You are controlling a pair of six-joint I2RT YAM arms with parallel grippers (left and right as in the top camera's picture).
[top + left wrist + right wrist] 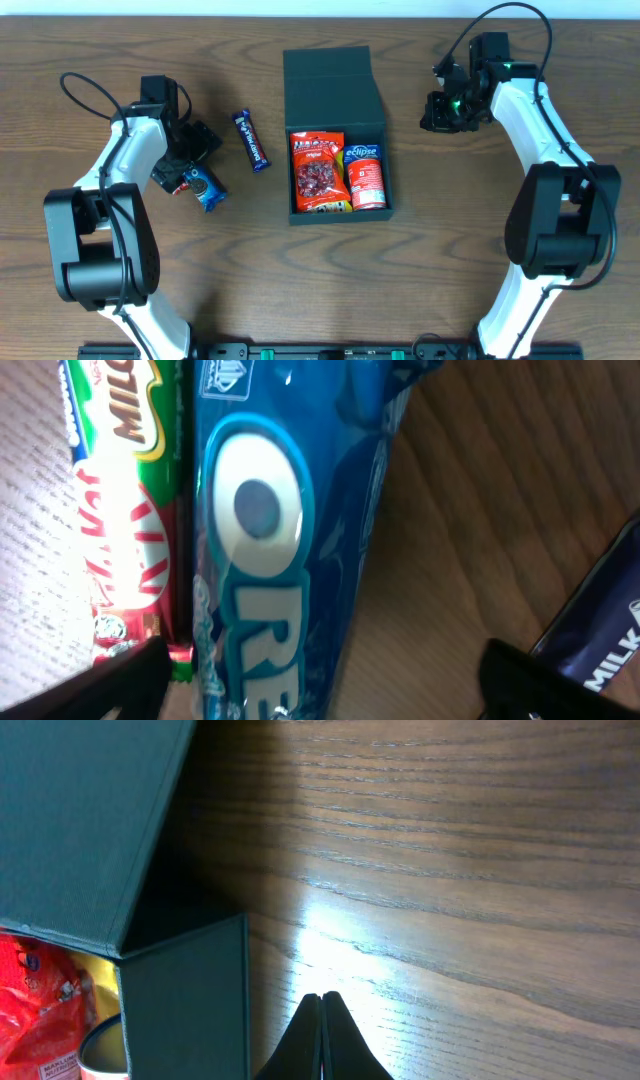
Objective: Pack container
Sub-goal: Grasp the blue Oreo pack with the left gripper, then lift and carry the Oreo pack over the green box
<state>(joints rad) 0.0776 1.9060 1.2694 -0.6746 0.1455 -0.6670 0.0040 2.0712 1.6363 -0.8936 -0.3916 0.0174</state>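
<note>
The container (337, 205), a dark slate-blue box, lies mid-table with its flap lid (330, 85) open toward the back. It holds a red snack bag (318, 172) and a red-and-white Eclipse pack (366, 176). My left gripper (190, 168) is open and low over a blue Oreo pack (209, 192) that lies beside a red KitKat pack (178, 186). In the left wrist view the Oreo pack (280, 540) runs between the two dark fingertips (125, 680), unpinched, with the KitKat (120, 530) at its left. My right gripper (434, 114) is shut and empty, right of the lid.
A dark blue chocolate bar (251, 139) lies between the left gripper and the container, and shows at the right edge of the left wrist view (610, 640). The right wrist view shows the container's wall (185, 1010) and lid (80, 820) left of the shut gripper (322, 1035).
</note>
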